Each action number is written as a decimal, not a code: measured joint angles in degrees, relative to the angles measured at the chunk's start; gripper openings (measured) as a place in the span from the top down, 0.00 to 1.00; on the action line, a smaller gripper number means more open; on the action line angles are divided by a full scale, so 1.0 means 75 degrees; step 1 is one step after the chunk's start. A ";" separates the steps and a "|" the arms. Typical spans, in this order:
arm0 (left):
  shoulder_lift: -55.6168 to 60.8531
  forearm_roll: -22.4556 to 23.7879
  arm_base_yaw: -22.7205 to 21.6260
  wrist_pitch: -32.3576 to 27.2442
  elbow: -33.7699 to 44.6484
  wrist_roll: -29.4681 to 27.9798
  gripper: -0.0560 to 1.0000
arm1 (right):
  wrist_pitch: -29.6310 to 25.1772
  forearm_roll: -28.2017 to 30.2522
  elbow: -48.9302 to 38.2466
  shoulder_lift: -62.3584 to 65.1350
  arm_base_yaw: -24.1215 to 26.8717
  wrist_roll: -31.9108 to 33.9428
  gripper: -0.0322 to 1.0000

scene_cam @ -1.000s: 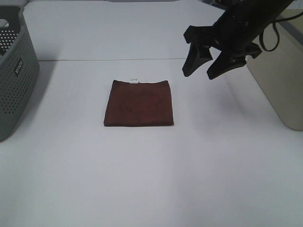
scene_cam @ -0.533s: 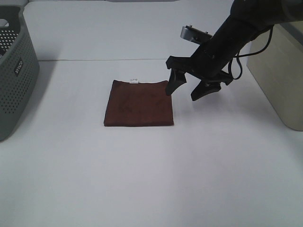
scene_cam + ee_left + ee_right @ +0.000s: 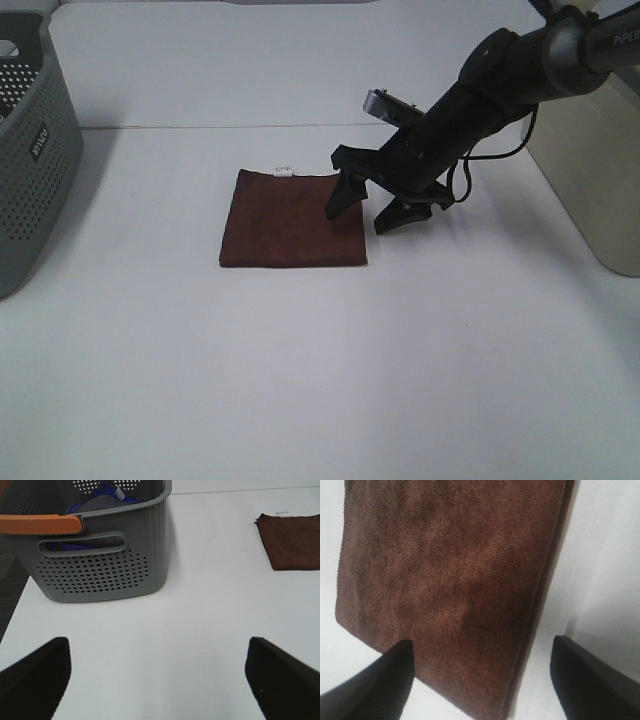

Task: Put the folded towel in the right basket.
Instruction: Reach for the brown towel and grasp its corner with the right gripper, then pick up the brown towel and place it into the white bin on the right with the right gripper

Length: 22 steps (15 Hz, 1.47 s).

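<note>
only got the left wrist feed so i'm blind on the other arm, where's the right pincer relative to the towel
observer: the right pincer is open, straddling the right edge of the folded towel, one finger over cloth, one over bare table
operator: is the towel lifted at all
observer: no, its whole right edge lies flat in the exterior high view
operator: where's the right basket
observer: the right basket stands at the table's right side, past the pincer

Robot lab bench: plain white table (image 3: 300,380), black robot arm (image 3: 500,85), grey perforated basket (image 3: 40,180), beige basket (image 3: 590,170) staged opposite.
</note>
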<state>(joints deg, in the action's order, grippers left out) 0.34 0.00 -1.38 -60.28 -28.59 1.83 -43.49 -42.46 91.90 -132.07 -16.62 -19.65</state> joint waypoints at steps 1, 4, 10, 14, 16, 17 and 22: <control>0.0000 0.0000 0.0000 0.0000 0.0000 0.0000 0.11 | 0.0031 -0.0138 0.0000 -0.0115 0.0000 -0.0099 0.26; 0.0000 0.0000 0.0000 0.0000 0.0000 0.0000 0.11 | 0.0130 -0.1184 0.0092 -0.0359 0.0000 -0.0703 0.26; 0.0000 0.0000 0.0000 0.0000 0.0000 0.0000 0.11 | 0.0336 -0.2361 0.0535 -0.1024 -0.0115 -0.1367 0.63; 0.0000 0.0000 0.0000 0.0000 0.0000 0.0000 0.11 | 0.0046 -0.2215 0.0810 -0.1154 -0.0153 -0.1352 0.93; 0.0000 0.0000 0.0000 0.0000 0.0000 0.0000 0.11 | -0.0267 -0.2086 0.0863 -0.0985 -0.0153 -0.1337 0.93; 0.0000 0.0000 0.0000 0.0000 0.0000 0.0000 0.11 | -0.0451 -0.1849 0.0894 -0.0802 -0.0153 -0.1261 0.93; 0.0000 0.0000 0.0000 0.0000 0.0000 0.0000 0.11 | -0.1895 0.1253 0.1558 0.0588 -0.0153 0.0435 0.93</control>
<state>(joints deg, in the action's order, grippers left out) 0.34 0.00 -1.38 -60.28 -28.59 1.83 -57.70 -33.06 103.59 -127.65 -17.76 -16.39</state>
